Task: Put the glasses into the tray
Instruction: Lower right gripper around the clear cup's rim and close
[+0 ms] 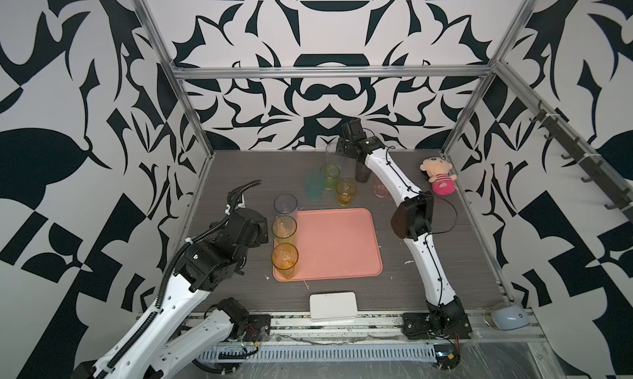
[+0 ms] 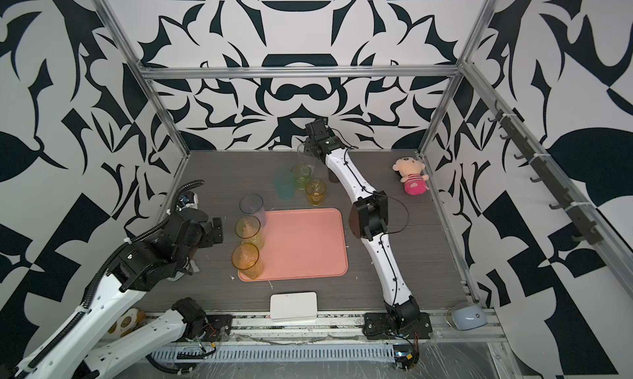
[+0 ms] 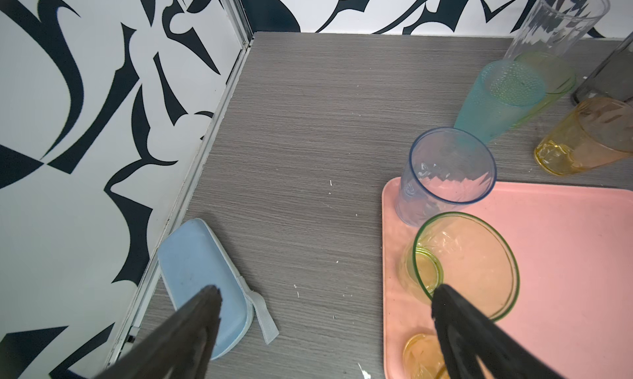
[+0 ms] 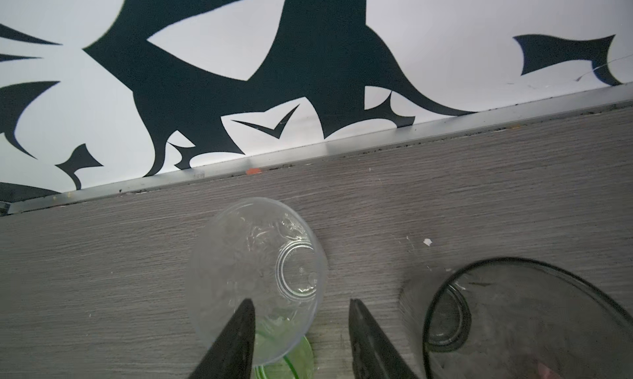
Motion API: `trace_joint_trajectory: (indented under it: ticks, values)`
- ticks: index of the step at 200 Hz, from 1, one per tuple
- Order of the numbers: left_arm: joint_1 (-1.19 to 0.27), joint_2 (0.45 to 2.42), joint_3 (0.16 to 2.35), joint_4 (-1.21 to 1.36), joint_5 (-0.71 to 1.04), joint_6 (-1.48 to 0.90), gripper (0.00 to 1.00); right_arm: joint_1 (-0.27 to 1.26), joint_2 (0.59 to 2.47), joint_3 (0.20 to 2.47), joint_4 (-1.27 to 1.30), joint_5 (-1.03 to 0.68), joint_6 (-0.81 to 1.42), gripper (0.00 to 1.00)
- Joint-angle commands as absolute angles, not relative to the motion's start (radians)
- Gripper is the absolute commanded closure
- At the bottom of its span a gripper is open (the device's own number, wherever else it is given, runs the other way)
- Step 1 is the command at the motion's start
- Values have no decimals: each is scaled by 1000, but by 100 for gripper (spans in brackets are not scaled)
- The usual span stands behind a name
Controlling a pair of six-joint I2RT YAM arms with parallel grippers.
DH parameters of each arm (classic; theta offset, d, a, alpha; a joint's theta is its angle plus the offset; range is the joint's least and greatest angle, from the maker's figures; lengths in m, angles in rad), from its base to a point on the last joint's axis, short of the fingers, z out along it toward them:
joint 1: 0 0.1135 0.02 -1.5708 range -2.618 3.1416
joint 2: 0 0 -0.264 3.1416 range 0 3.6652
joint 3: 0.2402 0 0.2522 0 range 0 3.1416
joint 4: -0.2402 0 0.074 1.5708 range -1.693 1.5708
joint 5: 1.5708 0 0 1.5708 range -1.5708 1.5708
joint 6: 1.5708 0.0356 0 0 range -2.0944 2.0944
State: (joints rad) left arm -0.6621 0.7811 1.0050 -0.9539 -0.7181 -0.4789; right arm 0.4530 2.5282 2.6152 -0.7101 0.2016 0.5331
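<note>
The salmon-pink tray [image 1: 337,247] lies mid-table. Along its left edge stand three glasses: blue-grey [image 1: 285,205], yellow-green [image 1: 284,227] and amber [image 1: 285,258]. Behind the tray, on the table, stand teal [image 1: 313,185], short yellow-green [image 1: 330,173], short amber [image 1: 346,190], tall clear [image 1: 334,154], smoky grey [image 1: 361,173] and pink [image 1: 379,188] glasses. My left gripper [image 1: 263,231] is wide open beside the tray's left edge, empty; one of its fingers [image 3: 452,312] overlaps the yellow-green rim. My right gripper [image 4: 301,307] is half open at the clear glass [image 4: 257,267], one finger over its mouth, the other outside it.
A white box [image 1: 333,306] sits at the front edge. A plush doll [image 1: 440,178] lies at the back right. A light blue case [image 3: 202,274] lies by the left wall, under my left gripper. The back wall rail [image 4: 342,147] runs close behind the clear glass.
</note>
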Motion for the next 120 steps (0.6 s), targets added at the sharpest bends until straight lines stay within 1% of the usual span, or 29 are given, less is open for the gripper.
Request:
trace_joint_trajectory:
  ticks: [1, 102, 108, 120]
  values:
    - [-660, 779, 994, -953, -724, -492, 0, 449, 2519, 2649, -681, 203, 552, 52]
    - [-660, 775, 995, -948, -718, -486, 1, 441, 2556, 2654, -652, 204, 558, 53]
    - [-660, 772, 994, -947, -718, -486, 1, 442, 2557, 2654, -651, 171, 558, 53]
    - [-660, 767, 993, -944, -717, -485, 1, 440, 2559, 2655, -647, 166, 560, 53]
